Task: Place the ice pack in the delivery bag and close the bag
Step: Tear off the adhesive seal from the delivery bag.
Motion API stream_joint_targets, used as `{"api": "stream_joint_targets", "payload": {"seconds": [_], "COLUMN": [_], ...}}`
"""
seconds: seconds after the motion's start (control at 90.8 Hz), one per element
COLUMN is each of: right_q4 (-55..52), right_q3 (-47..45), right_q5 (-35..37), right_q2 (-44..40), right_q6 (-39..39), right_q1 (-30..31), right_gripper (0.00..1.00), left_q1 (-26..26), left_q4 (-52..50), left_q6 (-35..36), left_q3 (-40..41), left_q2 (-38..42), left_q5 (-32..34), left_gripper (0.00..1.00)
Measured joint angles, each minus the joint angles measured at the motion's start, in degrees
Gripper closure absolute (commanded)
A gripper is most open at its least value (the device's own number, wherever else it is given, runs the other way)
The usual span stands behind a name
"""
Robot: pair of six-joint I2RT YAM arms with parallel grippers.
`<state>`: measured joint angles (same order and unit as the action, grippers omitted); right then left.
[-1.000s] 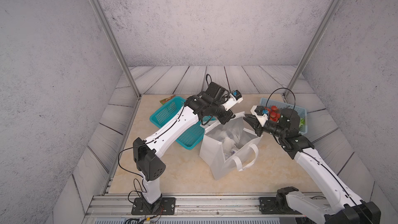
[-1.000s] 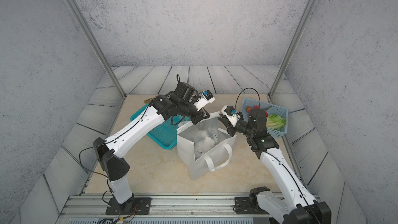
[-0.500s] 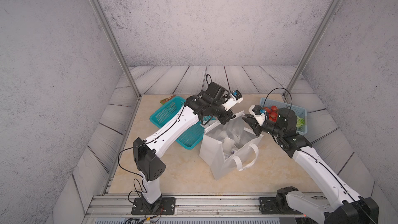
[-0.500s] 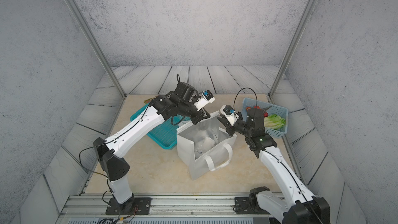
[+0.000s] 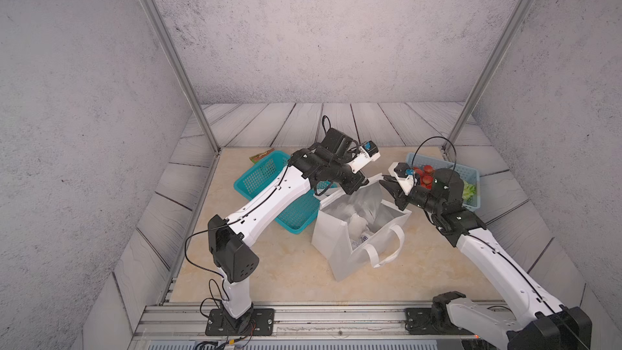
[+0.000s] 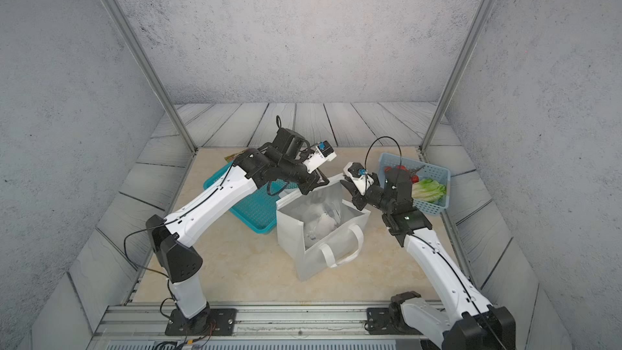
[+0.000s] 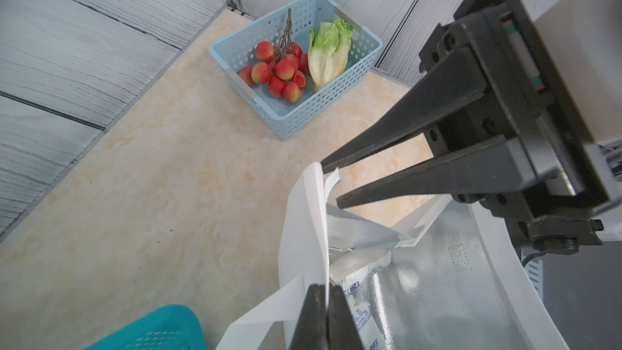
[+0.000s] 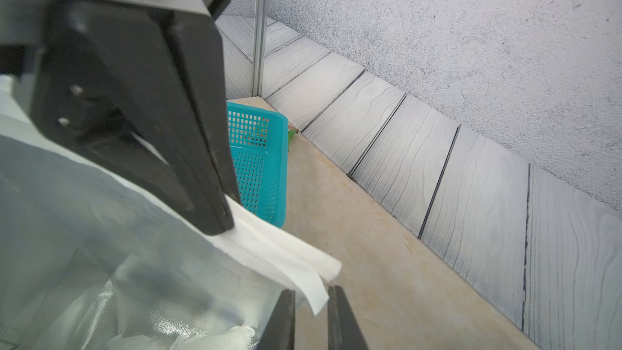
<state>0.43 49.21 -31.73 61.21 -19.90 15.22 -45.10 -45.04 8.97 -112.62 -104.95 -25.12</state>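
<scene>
We see our left pincer [image 7: 326, 290] clamped tight on the bag [image 5: 331, 242] rim, our right pincer [image 7: 331, 183] a little apart around a corner flap, not squeezing it, ice pack [image 7: 361, 264] lying inside the bag, bag upright near the middle of the table [image 5: 269, 264].

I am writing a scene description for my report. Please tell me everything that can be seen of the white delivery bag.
The delivery bag is a boxy white tote, fabric-like outside, with shiny silver foil lining and white loop handles. It stands upright and open on the beige table. The left end effector is shut on its rim; the right end effector is open, a white flap of the bag between its jaws. A white ice pack with blue print lies inside.
</scene>
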Motion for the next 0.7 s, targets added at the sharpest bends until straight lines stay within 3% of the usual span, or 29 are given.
{"api": "stream_joint_targets", "payload": {"seconds": [0.506,0.705], "right_q4": [0.72,1.03], "right_q3": [0.31,0.68], "right_q5": [2.82,3.98], "right_q2": [0.96,1.25], "right_q6": [1.05,1.51], "right_q1": [2.03,2.49], "right_gripper": [0.83,0.89], "left_q1": [0.00,0.00], "left_q4": [-0.15,-0.15], "left_q6": [0.00,0.00], "left_q3": [0.02,0.02], "left_q2": [0.00,0.00], "left_q5": [-0.07,-0.17], "left_gripper": [1.00,1.00]}}
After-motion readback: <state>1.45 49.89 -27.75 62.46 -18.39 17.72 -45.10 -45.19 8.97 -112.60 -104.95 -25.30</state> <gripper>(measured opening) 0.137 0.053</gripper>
